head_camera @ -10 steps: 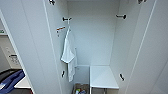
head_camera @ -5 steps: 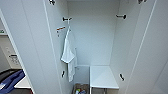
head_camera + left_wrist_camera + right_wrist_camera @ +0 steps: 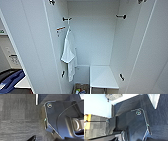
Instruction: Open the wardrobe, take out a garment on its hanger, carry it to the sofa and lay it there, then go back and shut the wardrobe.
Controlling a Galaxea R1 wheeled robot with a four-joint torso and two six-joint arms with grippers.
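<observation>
Nothing has moved since earlier: wardrobe (image 3: 100, 37) stands open, white shirt (image 3: 68, 53) hanging inside at its left. Both end effectors are open and hold nothing.

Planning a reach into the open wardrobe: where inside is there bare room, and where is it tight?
Free: the wardrobe interior right of the white shirt, below the right wall bracket, and the bare white shelf underneath. Crowded: the left side, where the shirt hangs by the left inner wall, and the low bin of items.
</observation>
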